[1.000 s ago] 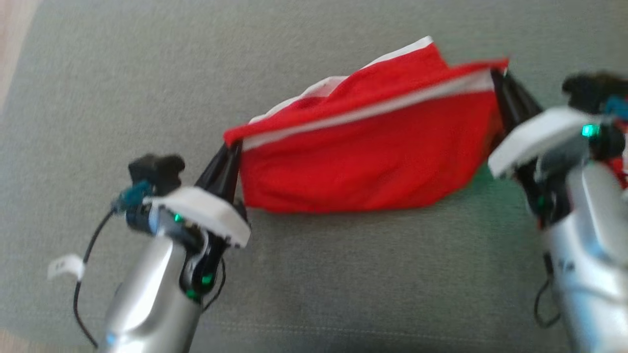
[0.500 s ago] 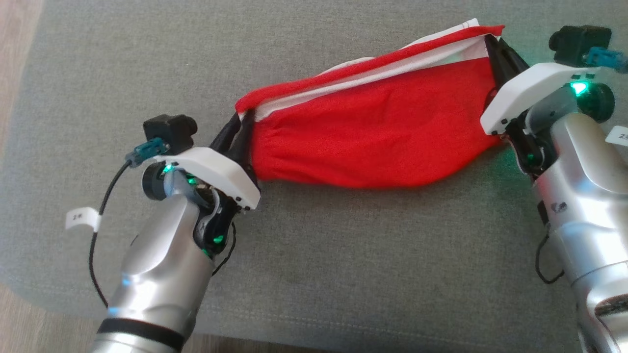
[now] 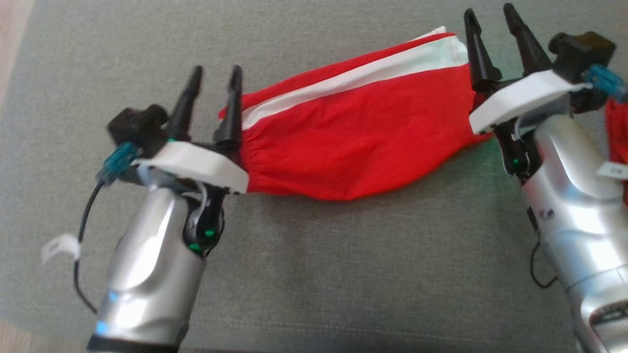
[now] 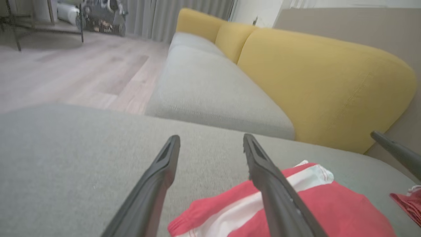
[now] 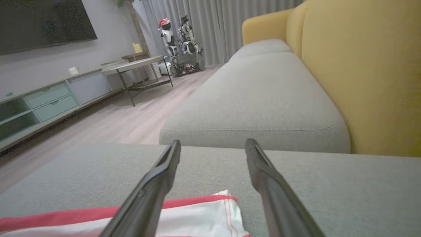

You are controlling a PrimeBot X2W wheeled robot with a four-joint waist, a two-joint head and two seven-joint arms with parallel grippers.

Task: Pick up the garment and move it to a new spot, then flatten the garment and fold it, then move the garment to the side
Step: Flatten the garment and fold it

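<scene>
The garment (image 3: 353, 142) is soft, matte red knit, folded into a long, flattish band with a broad white stripe along its far edge. Its left end is gathered into fine puckers, as by elastic. Its near edge bulges in a shallow curve. At the right end the white panel carries thin red stitch lines (image 5: 227, 210).

It lies on a grey cushion (image 3: 314, 274) of coarse woven fabric, slanting from near-left to far-right. Behind the cushion stands a rounded yellow backrest (image 4: 322, 82). A second bit of red cloth (image 3: 617, 127) shows at the right edge.

The garment stretches between the two arms. The left claw (image 3: 216, 73) is released, its slim, dark, tapering fingers spread with nothing between them. Its inner finger crosses the garment's gathered end in the head view; whether it touches the cloth I cannot tell. From the left wrist, the garment (image 4: 329, 210) lies low and on both sides of that finger.

The right claw (image 3: 490, 11) is likewise released and empty, at the garment's right end. From the right wrist, the white corner (image 5: 204, 217) lies flat below the spread fingers.
</scene>
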